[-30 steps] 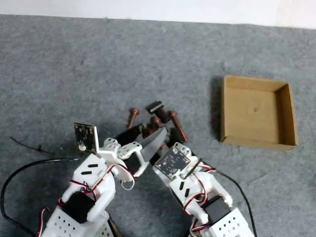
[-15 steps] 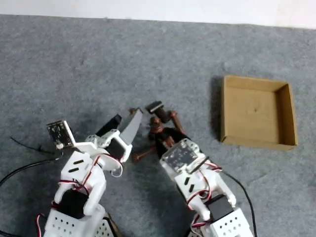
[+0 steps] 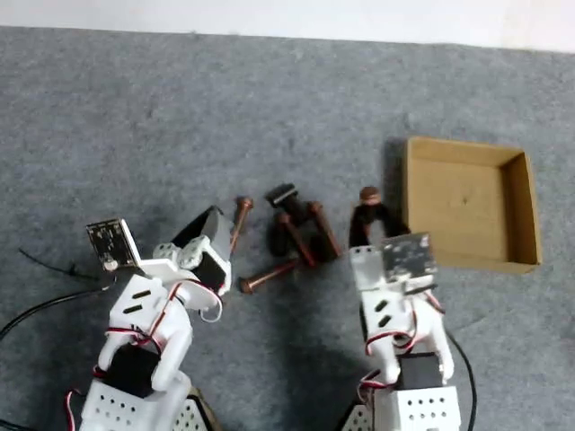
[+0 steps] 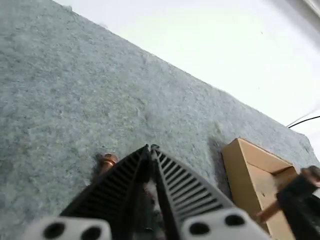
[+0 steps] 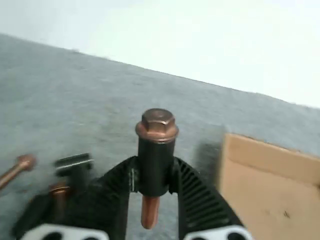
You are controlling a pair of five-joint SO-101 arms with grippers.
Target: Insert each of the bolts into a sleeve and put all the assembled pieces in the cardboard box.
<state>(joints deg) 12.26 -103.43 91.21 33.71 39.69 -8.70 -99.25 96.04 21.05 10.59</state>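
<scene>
One assembled piece in hand, headed for the cardboard box (image 3: pixel 463 202)
My right gripper (image 5: pixel 152 172) has its fingers clamped round the black sleeve of an assembled piece (image 5: pixel 155 150), bolt head up, held upright just left of the box's left wall and above the grey tabletop (image 3: pixel 135 108); I judge the step to be delivery, so next I need to carry it right over the wall and let go inside. My left gripper (image 4: pixel 150 150) has its fingers pressed together on nothing, beside a loose bolt (image 3: pixel 239 220); the other bolts and sleeves (image 3: pixel 301 235) lie between the arms, not yet paired
</scene>
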